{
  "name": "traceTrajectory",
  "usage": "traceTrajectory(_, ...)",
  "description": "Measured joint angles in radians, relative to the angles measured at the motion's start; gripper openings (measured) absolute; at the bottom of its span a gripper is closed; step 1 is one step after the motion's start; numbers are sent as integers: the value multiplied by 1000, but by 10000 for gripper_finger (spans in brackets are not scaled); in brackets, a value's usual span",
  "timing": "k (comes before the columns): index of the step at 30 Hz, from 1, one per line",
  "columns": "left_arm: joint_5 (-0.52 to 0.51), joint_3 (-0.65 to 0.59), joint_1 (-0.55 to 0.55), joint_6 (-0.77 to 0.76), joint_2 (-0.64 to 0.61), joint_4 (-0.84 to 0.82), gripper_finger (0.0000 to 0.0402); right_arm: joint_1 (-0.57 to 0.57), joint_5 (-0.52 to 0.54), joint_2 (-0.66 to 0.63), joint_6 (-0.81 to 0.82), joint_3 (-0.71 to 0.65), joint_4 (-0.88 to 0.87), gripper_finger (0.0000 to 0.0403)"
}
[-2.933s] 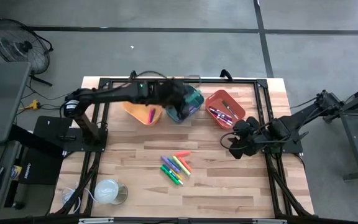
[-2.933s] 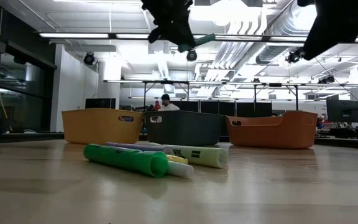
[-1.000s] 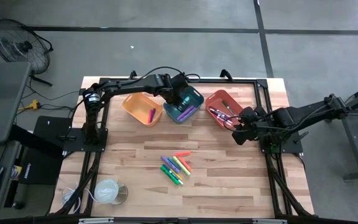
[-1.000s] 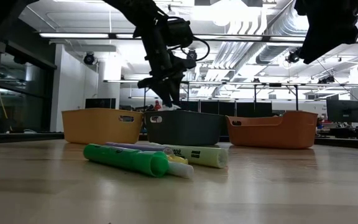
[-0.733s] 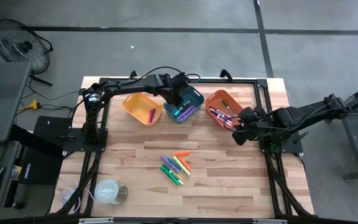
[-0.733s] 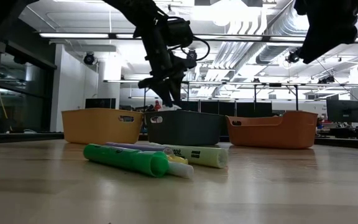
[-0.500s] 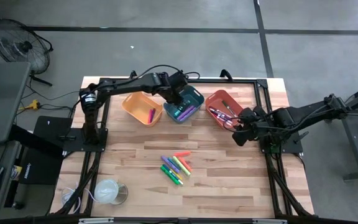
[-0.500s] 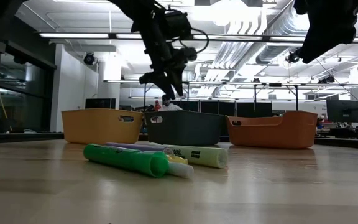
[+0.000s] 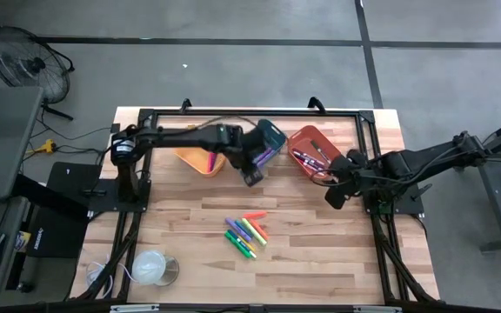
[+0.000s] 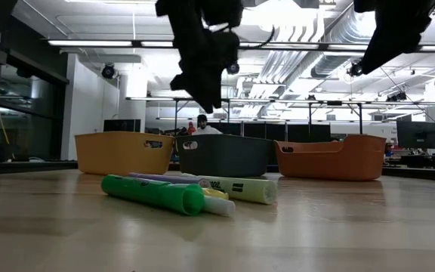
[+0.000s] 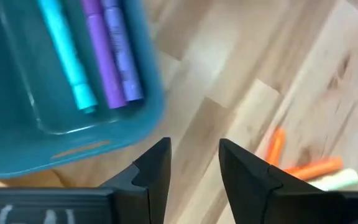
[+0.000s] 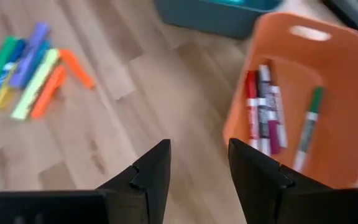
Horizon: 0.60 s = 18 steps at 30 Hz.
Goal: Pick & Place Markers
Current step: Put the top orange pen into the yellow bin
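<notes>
Several bright markers (image 9: 246, 233) lie in a loose pile on the wooden table, seen up close in the low view (image 10: 183, 193) and in the right wrist view (image 12: 27, 68). My left gripper (image 9: 252, 176) hangs open and empty above the table, just on the near side of the teal bin (image 9: 269, 139). In the left wrist view the open fingers (image 11: 194, 165) frame bare wood, and the teal bin (image 11: 55, 134) holds cyan and purple markers. My right gripper (image 9: 331, 198) is open and empty (image 12: 199, 165), near the red-orange bin (image 9: 314, 149).
A yellow-orange bin (image 9: 197, 159) with a pink marker stands left of the teal bin. The red-orange bin (image 12: 303, 93) holds several markers. A white round cup-like thing (image 9: 152, 267) sits near the table's near left corner. A black frame (image 9: 233, 113) runs round the table edge.
My left gripper has come down from over the teal bin and swung toward the table's near edge, past the bin's near wall, now open and empty after letting go of a teal marker. The markers on the table have not moved.
</notes>
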Motion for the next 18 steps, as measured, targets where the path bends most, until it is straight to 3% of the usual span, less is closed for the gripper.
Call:
traceTrajectory(7,-64,2,-80,73,-78,16,97,1,-72,1,-48,-14,104,149)
traceTrajectory(12,-75,-6,-107,154,-157,5,69,0,-99,53,-127,-14,284,149)
traceTrajectory(18,-64,-224,-143,159,-354,26,50,-11,-114,209,-212,-5,522,149)
